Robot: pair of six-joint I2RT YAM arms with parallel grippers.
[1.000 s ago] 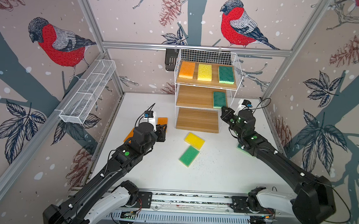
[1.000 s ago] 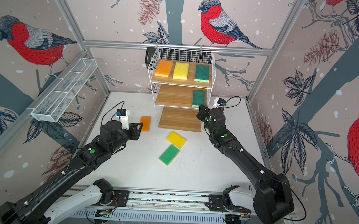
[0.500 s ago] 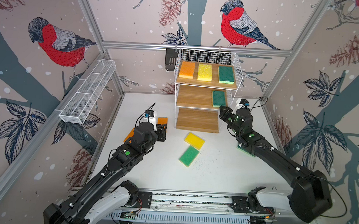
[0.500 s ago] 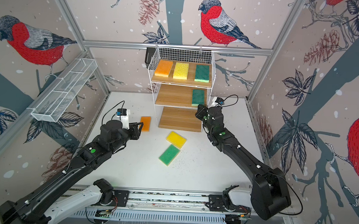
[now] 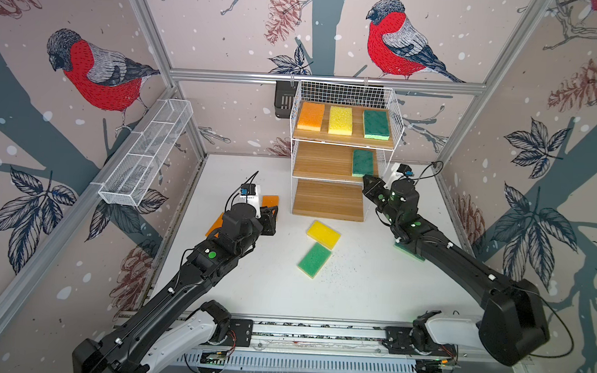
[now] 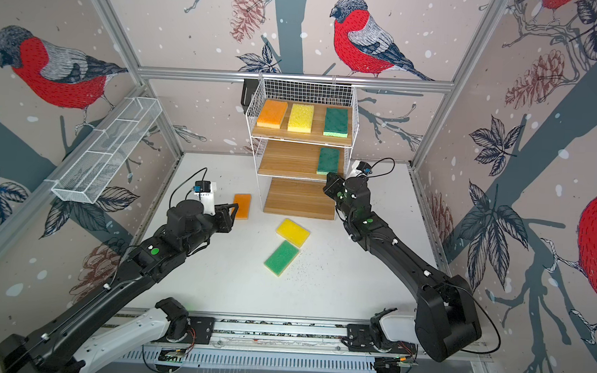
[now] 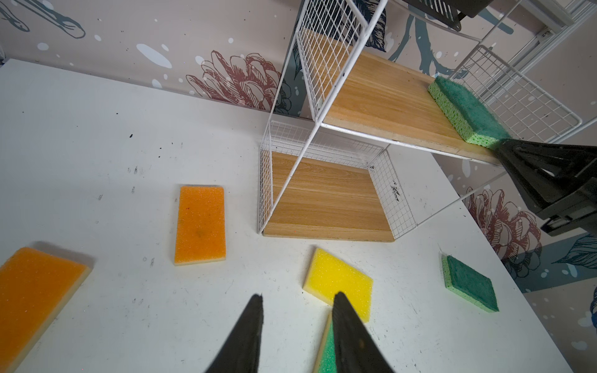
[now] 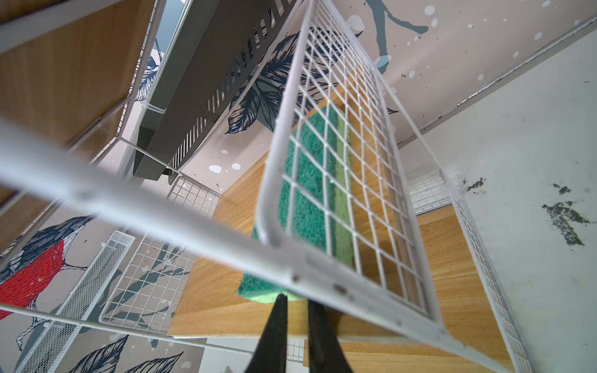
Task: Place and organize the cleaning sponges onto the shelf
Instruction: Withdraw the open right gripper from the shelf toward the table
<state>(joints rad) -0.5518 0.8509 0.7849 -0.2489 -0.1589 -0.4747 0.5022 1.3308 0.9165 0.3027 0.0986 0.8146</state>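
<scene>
The shelf (image 5: pixel 345 94) is white wire grid with light-brown wood-grain boards (image 5: pixel 323 162). Its top holds an orange sponge (image 5: pixel 310 116), a yellow sponge (image 5: pixel 341 120) and a dark green sponge (image 5: pixel 376 124) edged pale green; the middle sponge (image 5: pixel 362 163) is dark green. The white, black-flecked table (image 5: pixel 372 291) bears a second yellow sponge (image 5: pixel 323 234) and a bright green sponge (image 5: pixel 314 259). The walls (image 5: pixel 229 23) show red-breasted grey birds (image 5: pixel 394 40), brown pine cones (image 5: pixel 282 16) and blue-grey leaves (image 5: pixel 537 145) on pinkish beige.

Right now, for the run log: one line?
left gripper: open, empty | right gripper: tips at green sponge, middle board | bottom board: bare
</scene>
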